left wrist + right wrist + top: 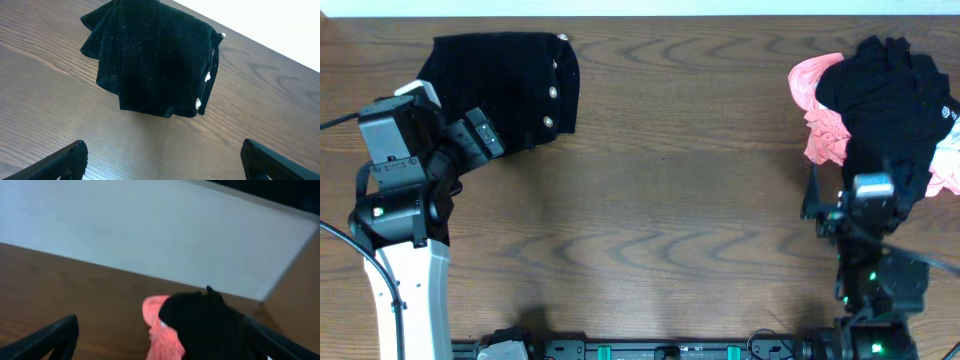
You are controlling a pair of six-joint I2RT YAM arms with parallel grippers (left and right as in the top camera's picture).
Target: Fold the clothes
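Note:
The black fuzzy knit garment (510, 85) lies folded into a compact rectangle at the table's far left, its pearly buttons (552, 92) along the right edge. In the left wrist view the garment (155, 60) shows glittery specks and lies flat ahead of the fingers. My left gripper (483, 135) is open and empty, just below and left of the garment, and its fingers (162, 152) are spread wide over the garment's lower left part. My right gripper (855, 178) is open and empty at the near edge of a clothes pile, and it also shows in the right wrist view (160, 330).
A heap of clothes sits at the far right: a black garment (890, 90) on top of a pink one (820, 115), with some white cloth (948, 150) at the edge. They also show in the right wrist view, the black one (210, 325) over the pink one (160, 340). The table's far edge (150, 277) is close behind the heap.

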